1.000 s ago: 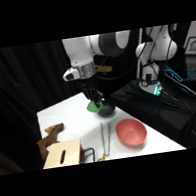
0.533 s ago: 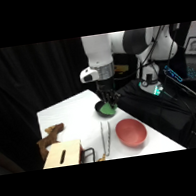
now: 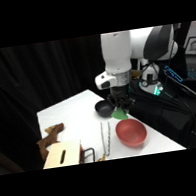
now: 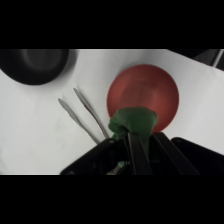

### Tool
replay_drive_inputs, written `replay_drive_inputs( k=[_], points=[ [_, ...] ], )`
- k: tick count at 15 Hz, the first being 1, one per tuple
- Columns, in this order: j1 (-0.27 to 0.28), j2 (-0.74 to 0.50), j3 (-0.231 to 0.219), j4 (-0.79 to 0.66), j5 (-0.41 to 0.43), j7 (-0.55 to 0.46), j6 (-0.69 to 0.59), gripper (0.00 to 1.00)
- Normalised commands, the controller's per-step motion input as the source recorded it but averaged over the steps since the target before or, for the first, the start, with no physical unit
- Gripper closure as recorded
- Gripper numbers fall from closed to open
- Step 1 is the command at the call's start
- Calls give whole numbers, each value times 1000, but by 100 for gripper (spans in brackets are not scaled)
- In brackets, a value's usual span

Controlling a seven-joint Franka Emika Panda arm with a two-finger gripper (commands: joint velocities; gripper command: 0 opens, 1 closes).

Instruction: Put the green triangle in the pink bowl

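The gripper (image 3: 121,108) hangs low over the table (image 3: 78,116) with the green triangle (image 3: 120,114) pinched in its fingers, the object carried in the air between the black bowl (image 3: 103,108) and the pink bowl (image 3: 130,133). From the wrist view the green triangle (image 4: 133,123) sits right at the fingertips, overlapping the near rim of the pink bowl (image 4: 150,90), so the drop point looks close. The object reads as small, light and soft, the sort of piece that needs only a modest squeeze; its loose folds could let it slip or twist, so a hold on several folds together seems the safer one. Which folds the fingers actually press is hard to make out, since the linkage covers the object's lower part and its outline is soft and rounded here. The metal tongs (image 4: 85,114) lie on the table just beside the pink bowl, apart from it. In the side view the black bowl is in plain view beside the gripper, and the wooden box (image 3: 62,154) and the brown object (image 3: 50,136) at the near corner are cut off or unclear.
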Motion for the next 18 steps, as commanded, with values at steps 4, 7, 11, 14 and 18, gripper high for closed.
replay_drive_inputs(
  k=[4,7,11,14,18],
  points=[
    [53,-23,47,-167,-91,110,295,95],
    [36,50,33,-121,-136,110,338,95],
    [20,126,13,-73,-148,111,337,95],
    [35,163,5,-35,-157,137,313,95],
    [54,152,-4,-16,-139,154,271,95]
  ],
)
